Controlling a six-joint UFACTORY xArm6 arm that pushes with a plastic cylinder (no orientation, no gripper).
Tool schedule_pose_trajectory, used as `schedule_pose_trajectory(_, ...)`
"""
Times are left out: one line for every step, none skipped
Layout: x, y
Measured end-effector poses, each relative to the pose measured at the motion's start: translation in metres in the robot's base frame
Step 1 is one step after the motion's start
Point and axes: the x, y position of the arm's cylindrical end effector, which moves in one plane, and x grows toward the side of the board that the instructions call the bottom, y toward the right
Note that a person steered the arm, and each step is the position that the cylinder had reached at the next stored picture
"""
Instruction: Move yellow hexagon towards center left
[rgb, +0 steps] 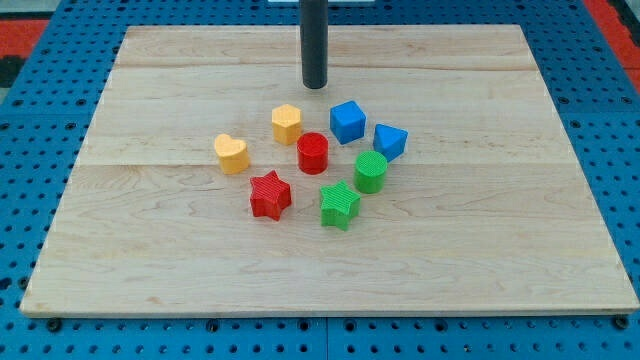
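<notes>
The yellow hexagon (287, 123) stands on the wooden board (150, 230) a little above the board's middle. My tip (315, 86) is the lower end of a dark rod that comes down from the view's top. It sits just above and to the right of the yellow hexagon, with a small gap between them. A yellow heart (231, 153) lies to the hexagon's lower left. A red cylinder (313, 152) is close to the hexagon's lower right.
A blue cube (348, 121) and a blue block (390, 141) lie right of the hexagon. A green cylinder (371, 171), a green star (340, 205) and a red star (270, 195) lie below. Blue pegboard surrounds the board.
</notes>
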Motion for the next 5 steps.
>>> schedule_pose_trajectory(0.000,0.000)
schedule_pose_trajectory(0.000,-0.001)
schedule_pose_trajectory(0.025,0.023)
schedule_pose_trajectory(0.021,0.065)
schedule_pose_trajectory(0.036,0.137)
